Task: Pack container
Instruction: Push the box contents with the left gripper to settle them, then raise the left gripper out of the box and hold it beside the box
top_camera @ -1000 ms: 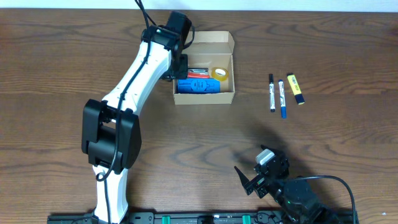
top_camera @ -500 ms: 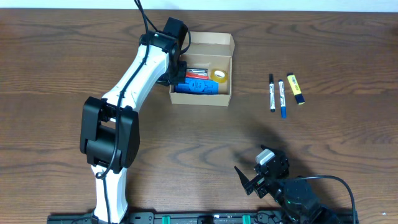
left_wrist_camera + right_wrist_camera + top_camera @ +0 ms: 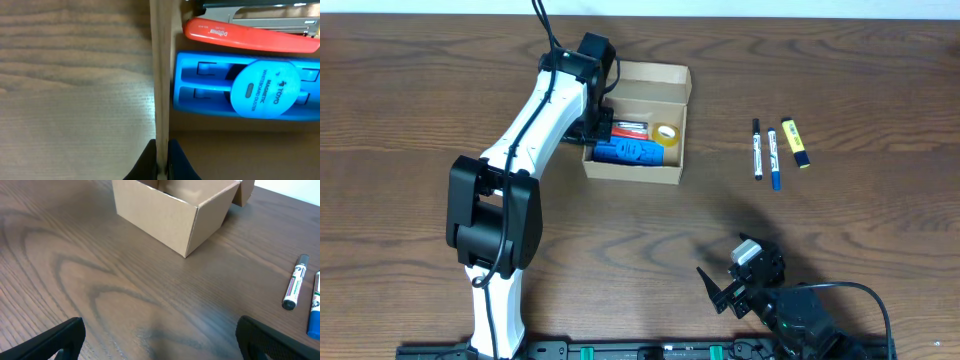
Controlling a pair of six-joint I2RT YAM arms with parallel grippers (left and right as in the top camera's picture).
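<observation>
The tan cardboard container [image 3: 642, 172] stands open at the table's back centre, its flap lid up at the far side. Inside lie a blue magnetic duster [image 3: 629, 151], a red stapler [image 3: 632, 128] and a roll of tape [image 3: 666, 133]. My left gripper [image 3: 597, 130] is shut on the container's left wall [image 3: 161, 90], one finger inside, one outside; the duster [image 3: 250, 92] and stapler [image 3: 250, 36] show beside it. My right gripper [image 3: 160, 340] is open and empty, low over the table's front, with the container [image 3: 170, 210] ahead of it.
A black marker [image 3: 757, 148], a blue marker [image 3: 773, 158] and a yellow highlighter [image 3: 796, 143] lie on the table right of the container. The markers [image 3: 295, 287] show at the right edge of the right wrist view.
My left gripper has dragged the container to the left and a little toward the front, turning it slightly. The right arm has not moved.
</observation>
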